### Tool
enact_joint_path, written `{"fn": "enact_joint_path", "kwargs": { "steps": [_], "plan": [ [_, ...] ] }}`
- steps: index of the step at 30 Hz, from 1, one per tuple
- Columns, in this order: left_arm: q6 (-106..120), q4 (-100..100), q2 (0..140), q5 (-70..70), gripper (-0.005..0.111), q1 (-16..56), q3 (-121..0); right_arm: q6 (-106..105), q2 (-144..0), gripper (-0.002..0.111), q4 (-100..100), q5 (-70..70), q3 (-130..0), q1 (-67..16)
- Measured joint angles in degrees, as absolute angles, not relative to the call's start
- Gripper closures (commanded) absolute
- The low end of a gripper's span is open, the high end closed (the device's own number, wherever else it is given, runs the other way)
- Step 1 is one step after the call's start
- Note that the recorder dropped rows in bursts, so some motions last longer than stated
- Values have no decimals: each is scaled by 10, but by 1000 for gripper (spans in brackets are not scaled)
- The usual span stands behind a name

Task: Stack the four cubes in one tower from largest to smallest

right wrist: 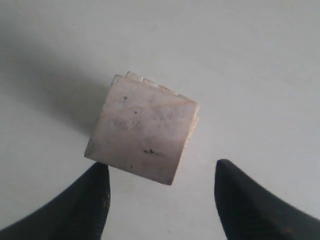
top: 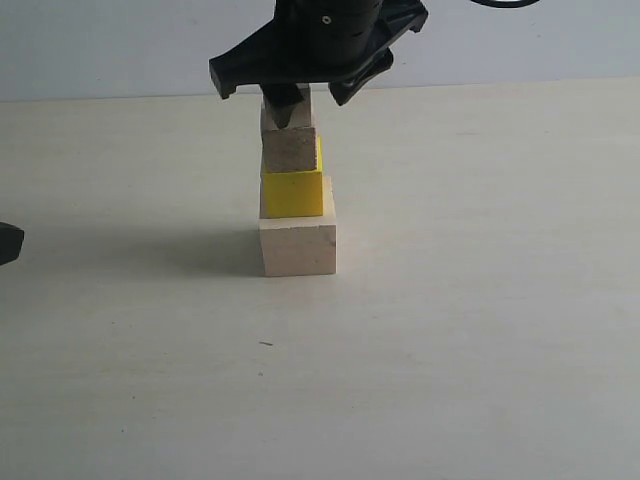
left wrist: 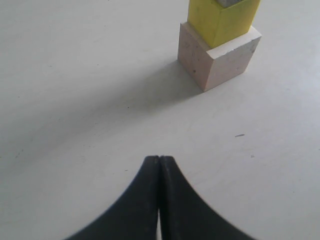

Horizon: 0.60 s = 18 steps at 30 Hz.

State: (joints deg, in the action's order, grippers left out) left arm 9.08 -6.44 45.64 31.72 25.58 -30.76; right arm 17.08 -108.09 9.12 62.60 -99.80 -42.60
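The tower stands mid-table: the largest pale wood cube (top: 298,247) at the bottom, the yellow cube (top: 293,193) on it, then the grooved wood cube (top: 290,151), and the small pale cube (top: 304,120) on top. My right gripper (top: 318,97) hovers over the top cube with its fingers spread; one fingertip (top: 286,106) covers part of that cube. From the right wrist, the small cube's top face (right wrist: 142,134) lies just beyond the open gripper (right wrist: 162,172), close to one finger (right wrist: 95,200). The left gripper (left wrist: 160,160) is shut and empty, high over the table, short of the tower's base cube (left wrist: 220,57).
The pale tabletop (top: 480,330) spreads wide around the tower. A black part of the left arm (top: 8,243) shows at the exterior view's left edge. The yellow cube (left wrist: 222,20) sits slightly off-centre on the base.
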Motion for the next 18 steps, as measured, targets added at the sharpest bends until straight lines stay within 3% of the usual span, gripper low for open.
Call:
{"fn": "enact_joint_path", "kwargs": {
  "steps": [18],
  "plan": [
    [91,-64,456,317,107,256,-308,171,-1081,50,90,616,-998,-426]
  ]
}}
